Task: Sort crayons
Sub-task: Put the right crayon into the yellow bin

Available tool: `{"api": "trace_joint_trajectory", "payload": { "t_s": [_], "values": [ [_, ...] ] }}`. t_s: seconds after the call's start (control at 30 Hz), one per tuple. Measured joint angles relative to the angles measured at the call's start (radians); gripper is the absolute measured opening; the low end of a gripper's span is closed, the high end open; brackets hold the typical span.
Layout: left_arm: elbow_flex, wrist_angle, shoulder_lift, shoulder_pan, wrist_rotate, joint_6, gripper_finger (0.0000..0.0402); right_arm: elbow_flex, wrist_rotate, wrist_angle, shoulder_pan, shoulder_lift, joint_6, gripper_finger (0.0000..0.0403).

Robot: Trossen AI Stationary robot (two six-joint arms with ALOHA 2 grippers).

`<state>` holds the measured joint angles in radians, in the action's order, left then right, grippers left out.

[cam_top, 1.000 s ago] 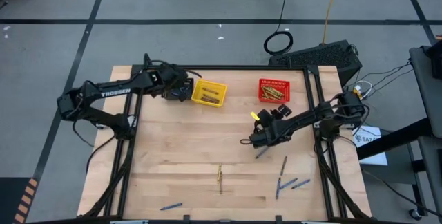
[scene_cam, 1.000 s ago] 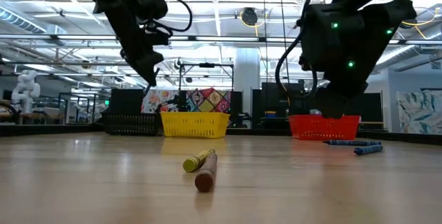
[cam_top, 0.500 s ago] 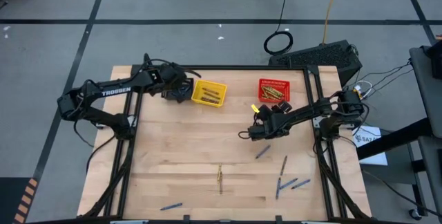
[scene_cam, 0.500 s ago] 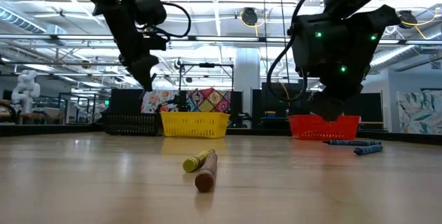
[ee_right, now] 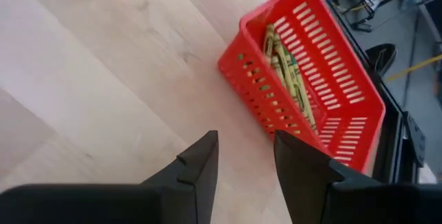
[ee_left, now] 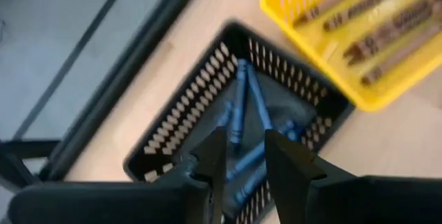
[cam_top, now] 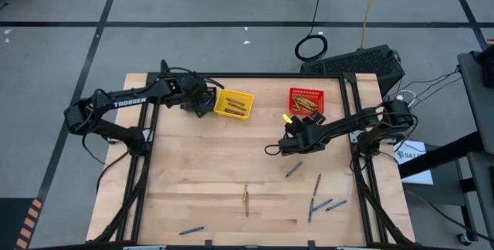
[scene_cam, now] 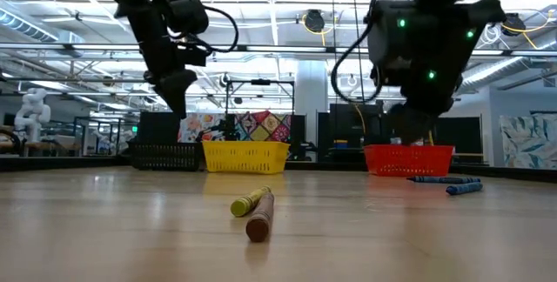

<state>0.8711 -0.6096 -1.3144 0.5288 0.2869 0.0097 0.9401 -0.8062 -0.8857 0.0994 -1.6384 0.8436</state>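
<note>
My left gripper [ee_left: 245, 156] hangs open over the black basket [ee_left: 200, 92] at the table's far left, nothing between its fingers. Several blue crayons [ee_left: 240, 110] lie in that basket. Brown crayons [ee_left: 387, 34] lie in the yellow basket [cam_top: 233, 104] beside it. My right gripper [ee_right: 245, 160] stands open above bare wood, near the red basket [ee_right: 304, 79] that holds yellow-green crayons [ee_right: 286, 65]. Loose crayons lie flat on the table: a blue one [cam_top: 293, 170] just near of the right gripper, a tan one [cam_top: 317, 182], two blue ones [cam_top: 323, 205] and a yellow-brown pair [scene_cam: 252, 208].
More blue crayons [cam_top: 191, 230] lie by the table's near edge. The three baskets stand in a row along the far side. A black frame [cam_top: 270, 75] borders the table's far edge. Bare wood [cam_top: 216, 165] spreads across the middle.
My right gripper has risen and drawn toward the far edge and the red basket, still open. The blue crayon below it stays flat on the table and now shows in full. My left gripper has tipped a little over the black basket.
</note>
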Motion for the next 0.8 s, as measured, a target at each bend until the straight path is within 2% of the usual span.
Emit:
{"api": "trace_joint_trajectory", "payload": {
  "t_s": [0.17,0.4,0.67,0.8],
  "values": [
    [0.0,-0.107,0.004,-0.035,-0.001,-0.037,0.0095,0.001,0.058,0.003,0.0,0.085,-0.015,0.0128],
    [0.0,-0.209,0.046,-0.123,-0.002,-0.089,0.0095,0.001,0.213,0.01,0.0,0.183,-0.025,0.0128],
    [0.0,-0.351,0.156,-0.247,-0.006,-0.25,0.0095,0.001,0.544,0.003,0.0,0.219,-0.214,0.0128],
    [0.0,-0.38,0.185,-0.314,-0.053,-0.326,0.0096,0.001,0.659,0.004,-0.003,0.213,-0.372,0.0128]
  ]
}}
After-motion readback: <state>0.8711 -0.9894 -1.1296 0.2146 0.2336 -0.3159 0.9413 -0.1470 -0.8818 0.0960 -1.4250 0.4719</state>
